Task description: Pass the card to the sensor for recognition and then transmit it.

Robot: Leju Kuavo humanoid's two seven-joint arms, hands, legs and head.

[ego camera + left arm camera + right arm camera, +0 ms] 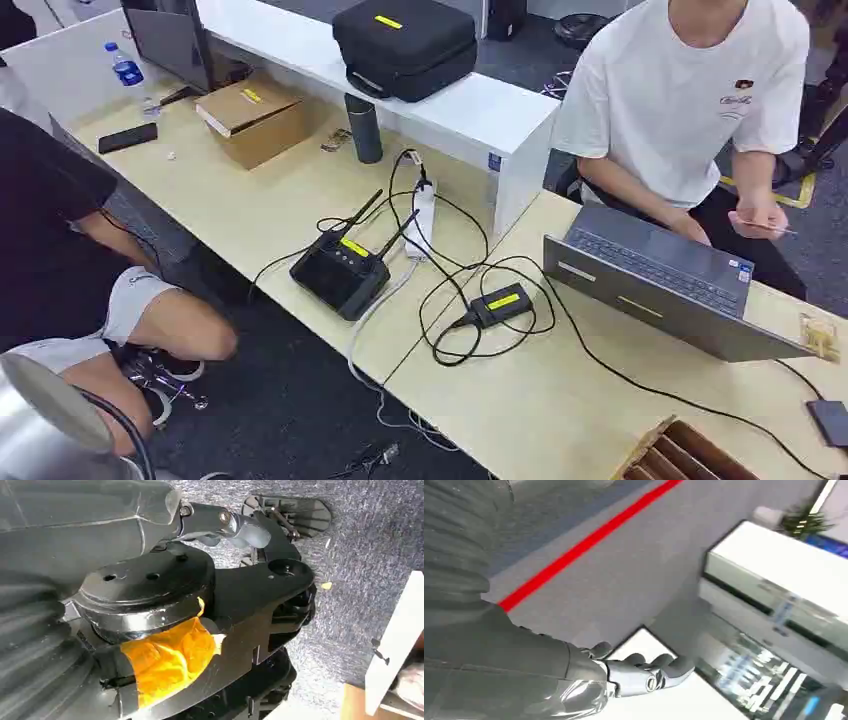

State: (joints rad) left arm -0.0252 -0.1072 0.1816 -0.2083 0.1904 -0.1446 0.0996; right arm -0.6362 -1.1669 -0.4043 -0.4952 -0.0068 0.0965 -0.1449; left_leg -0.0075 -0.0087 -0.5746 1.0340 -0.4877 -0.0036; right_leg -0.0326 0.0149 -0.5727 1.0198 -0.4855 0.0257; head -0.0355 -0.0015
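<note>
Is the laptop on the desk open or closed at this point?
Open. The laptop has its lid raised, with the keyboard showing toward the seated person; the screen faces away, so on or off cannot be told.

Office: desks (560,400), laptop (660,280)

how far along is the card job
Nothing looks done: the sensor on the desk has no card on it. A person holds what looks like a card beside the laptop. Whether the right hand holds anything is unclear. Scanning and handover remain.
</note>
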